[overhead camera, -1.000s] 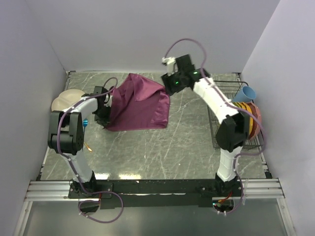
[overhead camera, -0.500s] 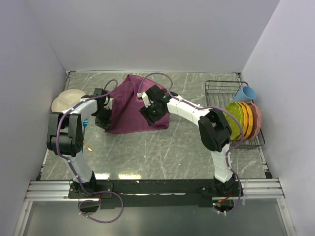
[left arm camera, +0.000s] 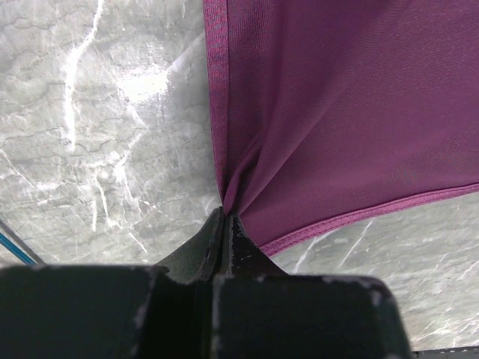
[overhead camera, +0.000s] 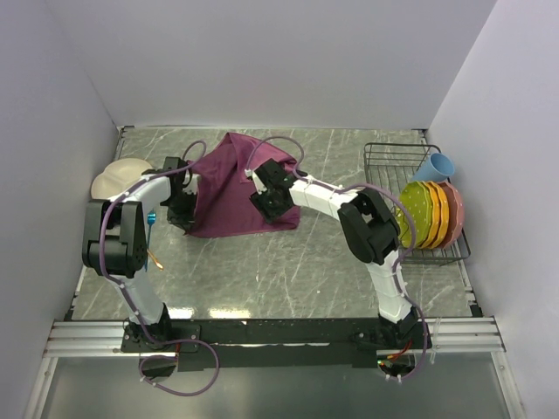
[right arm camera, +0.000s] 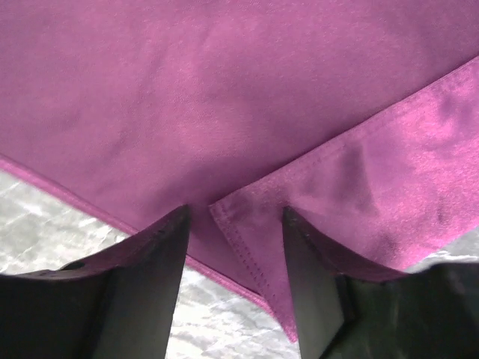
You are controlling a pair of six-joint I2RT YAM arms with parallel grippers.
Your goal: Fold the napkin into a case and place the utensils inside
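Maroon-purple cloth, the napkin (overhead camera: 240, 188), lay partly folded on the far left-centre of the grey marbled table (overhead camera: 288, 262), with one layer lapped over another. The left gripper (left arm camera: 224, 223) was pinched tight on the napkin's near-left corner, and the cloth puckered out from its tips. The right gripper (right arm camera: 236, 224) hung low over the near-right part with its fingers apart, a hemmed corner of the upper layer lying between them; whether they touched the cloth could not be told. The left arm (overhead camera: 122, 236) hid most of the utensils: only a blue bit of the fork (overhead camera: 150, 216) and an orange sliver of the spoon (overhead camera: 156, 258) showed. A cream plate (overhead camera: 112, 179) sat at far left, partly behind that arm. A wire rack (overhead camera: 389, 157) of coloured plates (overhead camera: 430, 209) and a blue cup (overhead camera: 439, 164) stood on the right.
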